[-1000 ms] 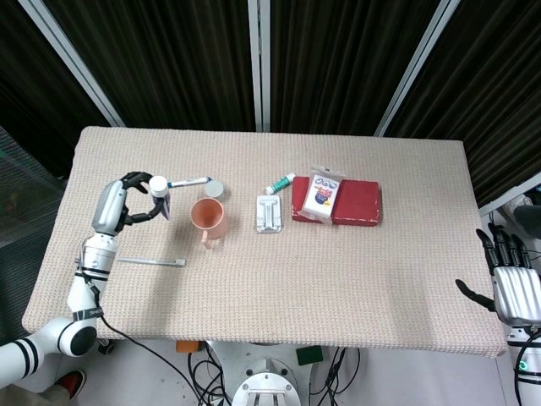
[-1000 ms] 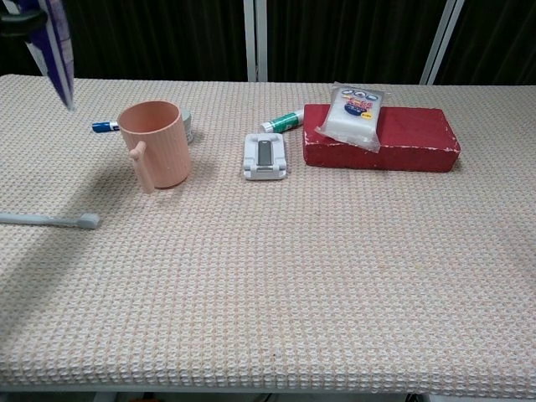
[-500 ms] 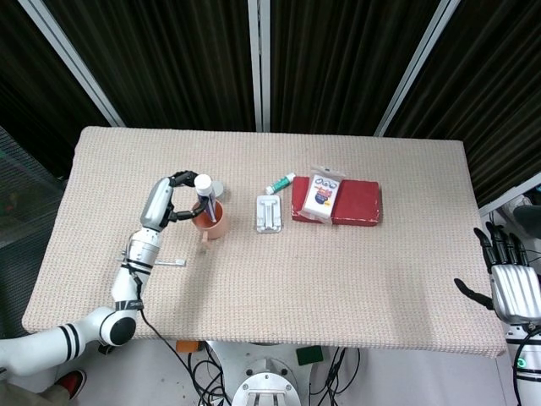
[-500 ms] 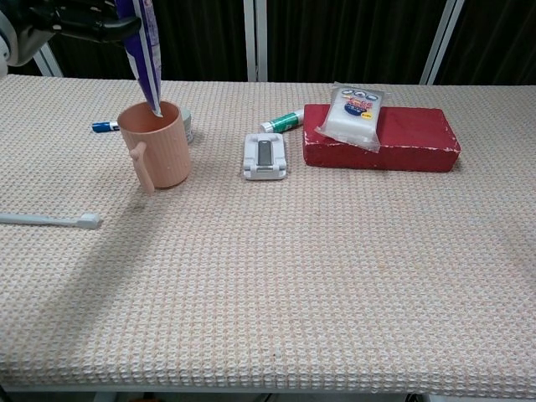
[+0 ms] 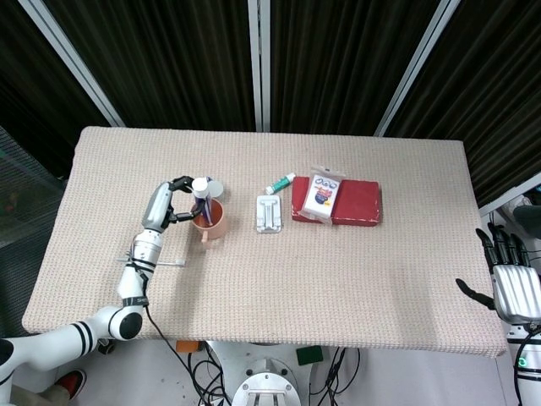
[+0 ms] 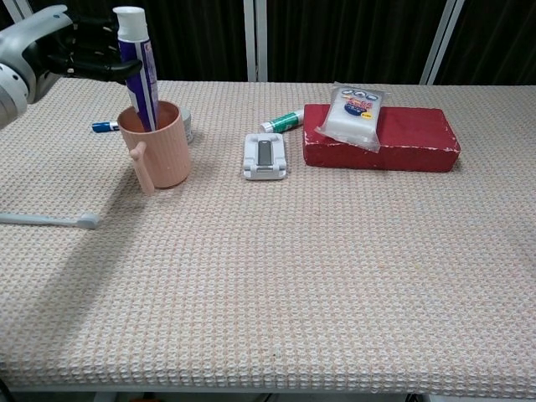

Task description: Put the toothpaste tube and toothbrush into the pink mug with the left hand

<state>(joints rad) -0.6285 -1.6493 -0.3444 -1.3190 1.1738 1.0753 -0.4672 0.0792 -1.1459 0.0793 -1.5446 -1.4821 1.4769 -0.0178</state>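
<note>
The pink mug (image 5: pixel 210 221) (image 6: pixel 159 147) stands left of the table's middle with its handle toward the front. A blue-and-white toothpaste tube (image 5: pixel 201 196) (image 6: pixel 139 75) stands upright in it, white cap on top. My left hand (image 5: pixel 175 203) (image 6: pixel 77 52) holds the tube's upper part from the left. In front of the mug and to its left, the grey toothbrush (image 5: pixel 172 264) (image 6: pixel 52 220) lies flat on the cloth, partly hidden by my left arm in the head view. My right hand (image 5: pixel 510 284) hangs off the table's right edge, fingers spread, holding nothing.
Behind the mug lie a blue-capped pen (image 6: pixel 105 126) and a small grey tin (image 5: pixel 215 188) (image 6: pixel 189 126). To the right are a white stand (image 5: pixel 268 213) (image 6: pixel 266 157), a green-capped tube (image 5: pixel 281 183) (image 6: pixel 282 122) and a red box (image 5: pixel 357 204) (image 6: pixel 402 141) carrying a packet (image 5: pixel 324 193) (image 6: pixel 357 114).
My left hand carried the toothpaste tube rightward over the pink mug and lowered it, so the tube now stands inside. The toothbrush and right hand stayed put.
</note>
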